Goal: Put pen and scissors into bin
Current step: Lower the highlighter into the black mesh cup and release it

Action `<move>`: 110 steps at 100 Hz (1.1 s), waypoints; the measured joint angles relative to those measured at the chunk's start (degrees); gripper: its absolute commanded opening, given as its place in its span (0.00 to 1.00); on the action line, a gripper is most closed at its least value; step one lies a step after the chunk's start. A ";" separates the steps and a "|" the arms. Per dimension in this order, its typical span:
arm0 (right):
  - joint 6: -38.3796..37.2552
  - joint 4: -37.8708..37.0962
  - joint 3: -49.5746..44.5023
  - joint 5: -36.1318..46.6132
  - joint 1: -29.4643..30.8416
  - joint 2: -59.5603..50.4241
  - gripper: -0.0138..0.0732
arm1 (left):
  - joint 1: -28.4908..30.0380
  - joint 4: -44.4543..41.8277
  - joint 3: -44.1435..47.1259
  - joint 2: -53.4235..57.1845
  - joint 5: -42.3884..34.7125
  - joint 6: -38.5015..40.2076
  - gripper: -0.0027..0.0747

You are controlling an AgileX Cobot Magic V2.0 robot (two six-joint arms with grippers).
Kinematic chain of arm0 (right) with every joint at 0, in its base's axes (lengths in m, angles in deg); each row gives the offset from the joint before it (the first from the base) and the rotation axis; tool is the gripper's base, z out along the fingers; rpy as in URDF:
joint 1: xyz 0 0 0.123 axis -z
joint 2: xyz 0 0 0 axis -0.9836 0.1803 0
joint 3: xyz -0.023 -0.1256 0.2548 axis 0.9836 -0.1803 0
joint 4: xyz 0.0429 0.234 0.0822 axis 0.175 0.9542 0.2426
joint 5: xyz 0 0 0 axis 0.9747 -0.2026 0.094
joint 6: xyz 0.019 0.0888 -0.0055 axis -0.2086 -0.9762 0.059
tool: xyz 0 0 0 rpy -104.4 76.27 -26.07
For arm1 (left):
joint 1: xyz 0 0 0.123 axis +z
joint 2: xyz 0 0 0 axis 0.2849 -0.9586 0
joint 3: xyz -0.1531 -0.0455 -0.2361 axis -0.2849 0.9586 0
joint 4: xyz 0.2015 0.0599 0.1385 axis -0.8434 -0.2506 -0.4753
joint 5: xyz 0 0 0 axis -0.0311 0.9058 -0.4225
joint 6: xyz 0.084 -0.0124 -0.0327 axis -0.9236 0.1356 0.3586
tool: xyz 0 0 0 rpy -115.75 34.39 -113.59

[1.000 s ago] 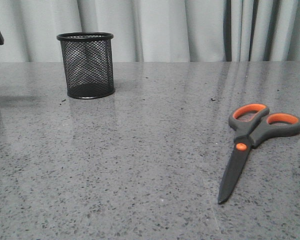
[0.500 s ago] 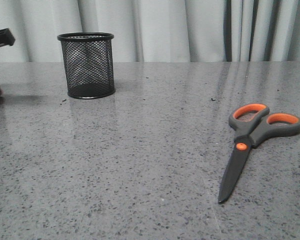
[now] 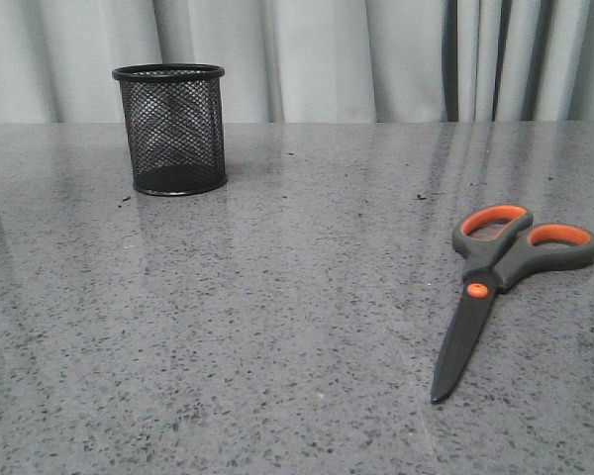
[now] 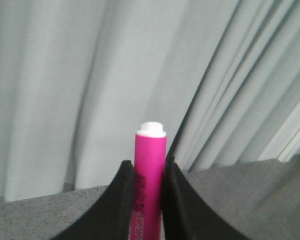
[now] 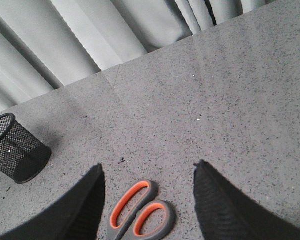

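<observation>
Left end effector (image 4: pixel 147 200) clamped on pen (image 4: pixel 149 170), held upright, off front view. Pen's light, stiff, slick plastic; mid-barrel grip suits. Right end effector (image 5: pixel 147 200) spread wide above scissors (image 3: pixel 500 282), flat on surface (image 3: pixel 277 327); rigid, grab at pivot. Mesh bin (image 3: pixel 172 129) far-left, looks empty.

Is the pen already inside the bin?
No, the pen is clamped in the left tool, and the bin holds nothing.

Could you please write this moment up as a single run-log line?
left gripper: jaws shut on pen | right gripper: open over scissors | bin: empty, upright | scissors: flat on table
</observation>
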 measured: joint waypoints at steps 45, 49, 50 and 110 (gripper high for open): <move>0.00 0.18 0.00 -2.74 0.00 0.00 0.57 | -1.14 4.52 1.75 -12.01 5.19 -11.85 0.01; 0.00 0.18 0.00 -2.85 0.00 0.00 0.57 | -1.14 4.68 1.75 -12.46 5.54 -12.87 0.01; 0.00 0.18 0.00 -2.97 0.00 0.00 0.57 | -1.14 4.80 1.75 -12.55 5.68 -13.00 0.01; 0.00 0.27 0.00 -3.17 0.00 0.00 0.57 | -1.03 3.13 1.75 -12.79 8.67 -17.89 0.66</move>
